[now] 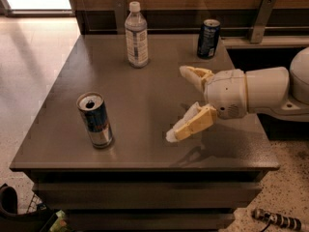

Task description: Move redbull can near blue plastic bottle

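Observation:
The redbull can [95,119], blue and silver with a silver top, stands upright near the table's front left. The blue plastic bottle [136,35], clear with a white cap and pale label, stands upright at the back of the table, left of centre. My gripper [177,103] reaches in from the right over the middle of the table, open and empty, its cream fingers [190,123] spread wide and pointing left. It is well to the right of the redbull can and apart from it.
A dark navy can [208,38] with white lettering stands at the back right of the grey table [145,91]. A wooden wall with metal brackets runs behind. The table's front edge is close to the redbull can. Floor items lie below.

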`<action>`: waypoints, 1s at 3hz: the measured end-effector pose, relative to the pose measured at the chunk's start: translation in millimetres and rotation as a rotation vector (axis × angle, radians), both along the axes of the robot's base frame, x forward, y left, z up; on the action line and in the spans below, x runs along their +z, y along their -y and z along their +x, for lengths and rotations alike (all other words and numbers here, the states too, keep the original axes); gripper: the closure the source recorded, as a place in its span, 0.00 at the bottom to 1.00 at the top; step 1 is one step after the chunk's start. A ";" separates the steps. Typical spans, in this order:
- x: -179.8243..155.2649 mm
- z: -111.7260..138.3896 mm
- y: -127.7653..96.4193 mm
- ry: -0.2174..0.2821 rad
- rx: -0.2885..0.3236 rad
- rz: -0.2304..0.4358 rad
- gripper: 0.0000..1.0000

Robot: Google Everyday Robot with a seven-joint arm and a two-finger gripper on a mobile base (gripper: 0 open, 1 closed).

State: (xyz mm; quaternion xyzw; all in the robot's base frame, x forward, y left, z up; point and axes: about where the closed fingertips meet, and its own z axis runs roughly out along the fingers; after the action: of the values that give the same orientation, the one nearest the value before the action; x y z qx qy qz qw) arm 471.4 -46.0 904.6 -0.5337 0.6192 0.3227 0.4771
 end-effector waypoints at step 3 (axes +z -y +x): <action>-16.6 -9.3 -43.5 -0.024 0.057 0.102 0.00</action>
State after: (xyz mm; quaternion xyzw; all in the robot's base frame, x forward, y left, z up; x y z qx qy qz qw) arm 462.1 -2.4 888.0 -0.5222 0.5923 0.3734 0.4869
